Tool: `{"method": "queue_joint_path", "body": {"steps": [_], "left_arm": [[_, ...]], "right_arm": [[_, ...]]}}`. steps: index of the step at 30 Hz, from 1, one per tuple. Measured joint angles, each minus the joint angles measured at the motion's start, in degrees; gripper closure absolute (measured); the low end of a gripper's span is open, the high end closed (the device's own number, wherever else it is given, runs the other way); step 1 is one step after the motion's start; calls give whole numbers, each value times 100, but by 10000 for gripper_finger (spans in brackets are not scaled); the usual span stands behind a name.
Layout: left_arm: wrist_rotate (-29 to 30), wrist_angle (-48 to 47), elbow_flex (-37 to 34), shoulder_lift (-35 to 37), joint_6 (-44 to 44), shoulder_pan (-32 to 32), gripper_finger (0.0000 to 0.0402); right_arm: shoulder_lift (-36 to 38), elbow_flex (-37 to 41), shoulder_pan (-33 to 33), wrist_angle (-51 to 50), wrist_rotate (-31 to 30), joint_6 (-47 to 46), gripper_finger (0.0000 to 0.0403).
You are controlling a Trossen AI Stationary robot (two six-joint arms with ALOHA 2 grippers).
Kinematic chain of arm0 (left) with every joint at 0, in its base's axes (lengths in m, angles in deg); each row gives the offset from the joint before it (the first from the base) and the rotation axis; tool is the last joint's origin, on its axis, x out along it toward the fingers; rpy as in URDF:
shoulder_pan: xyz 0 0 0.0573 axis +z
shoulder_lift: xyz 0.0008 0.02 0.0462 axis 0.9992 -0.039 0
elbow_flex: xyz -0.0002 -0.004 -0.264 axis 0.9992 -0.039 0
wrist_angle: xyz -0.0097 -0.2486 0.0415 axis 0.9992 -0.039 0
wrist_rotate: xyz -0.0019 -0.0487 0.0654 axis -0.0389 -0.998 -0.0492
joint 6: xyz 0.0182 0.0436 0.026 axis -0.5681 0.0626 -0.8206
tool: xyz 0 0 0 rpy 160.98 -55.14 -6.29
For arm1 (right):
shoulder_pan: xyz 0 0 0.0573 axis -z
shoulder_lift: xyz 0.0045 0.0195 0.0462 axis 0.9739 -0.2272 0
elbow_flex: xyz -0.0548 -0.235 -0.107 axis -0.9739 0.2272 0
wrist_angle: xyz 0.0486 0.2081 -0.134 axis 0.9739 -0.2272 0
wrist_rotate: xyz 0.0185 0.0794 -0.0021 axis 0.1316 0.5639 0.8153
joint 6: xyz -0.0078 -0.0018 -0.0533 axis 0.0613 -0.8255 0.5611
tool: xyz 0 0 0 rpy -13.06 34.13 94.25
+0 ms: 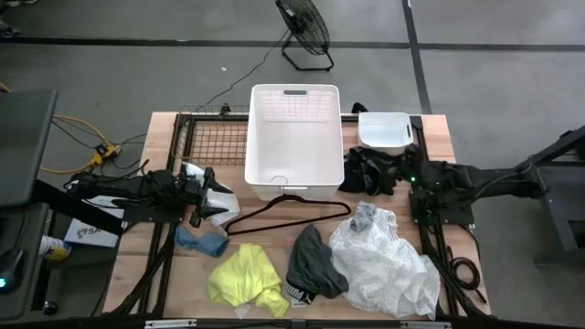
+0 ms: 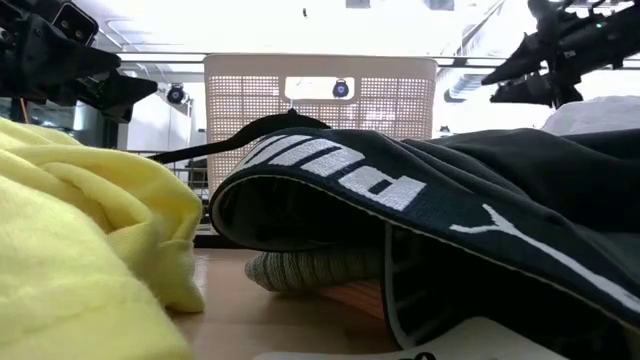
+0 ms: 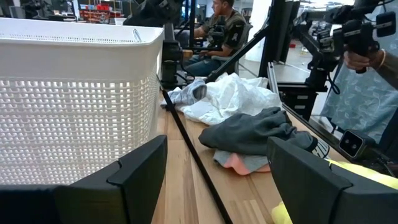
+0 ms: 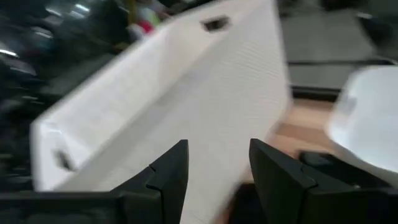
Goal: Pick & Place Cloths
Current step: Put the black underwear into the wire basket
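While both arms reach inward, left gripper [image 1: 212, 198] open and empty beside basket [image 1: 294, 100], right gripper [image 1: 405, 174] partly open, empty, above black cloth [image 1: 366, 171].

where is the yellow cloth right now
In the high view the yellow cloth lies on the table's front edge, left of centre, beside the dark grey cloth and just below the small blue cloth.

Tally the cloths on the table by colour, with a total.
White: 2
Yellow: 1
Dark grey: 1
Black: 1
Blue: 1
Pink: 1, a bit showing under the grey
Light grey: 1
Total: 8
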Motion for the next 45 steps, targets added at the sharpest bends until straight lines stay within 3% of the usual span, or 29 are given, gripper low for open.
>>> {"method": "queue_joint_path", "body": {"steps": [7,11,25,38,45], "left_arm": [[2,0,0,0,0,0,130],[2,2,0,1,0,0,130],[17,0,-2,1,-2,-2,130],[15,0,0,1,0,-2,130],[11,0,0,1,-1,-1,130]], "right_arm": [[-761,-475,6,-1833,-121,-2111,247],[-997,-501,148,-2282,317,-2851,247],[-1823,-506,1092,-2369,1857,-2874,248],[-2746,-510,1102,-2438,1885,-3010,303],[-2911,-510,1104,-2703,1750,-3092,310]]}}
